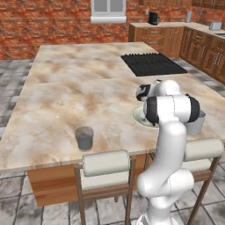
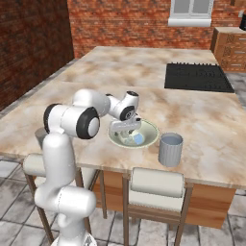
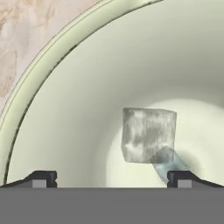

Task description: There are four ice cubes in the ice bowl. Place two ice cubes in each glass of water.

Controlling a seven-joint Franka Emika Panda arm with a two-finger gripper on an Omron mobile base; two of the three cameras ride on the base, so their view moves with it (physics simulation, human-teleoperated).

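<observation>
Down in the ice bowl [image 3: 65, 87] lay a pale ice cube [image 3: 148, 134] near the middle of the floor, with a bluish second cube [image 3: 168, 161] tucked against its lower corner, likely slid there by the curve. Hung just above them, gripper [image 2: 126, 136] spread wide and holding nothing, one fingertip [image 3: 186, 178] close by the bluish cube. Reached forward and bent down over the bowl, between one glass [image 2: 170, 149] just beside it and the other glass [image 1: 84, 138] well apart on the counter [image 1: 66, 101].
</observation>
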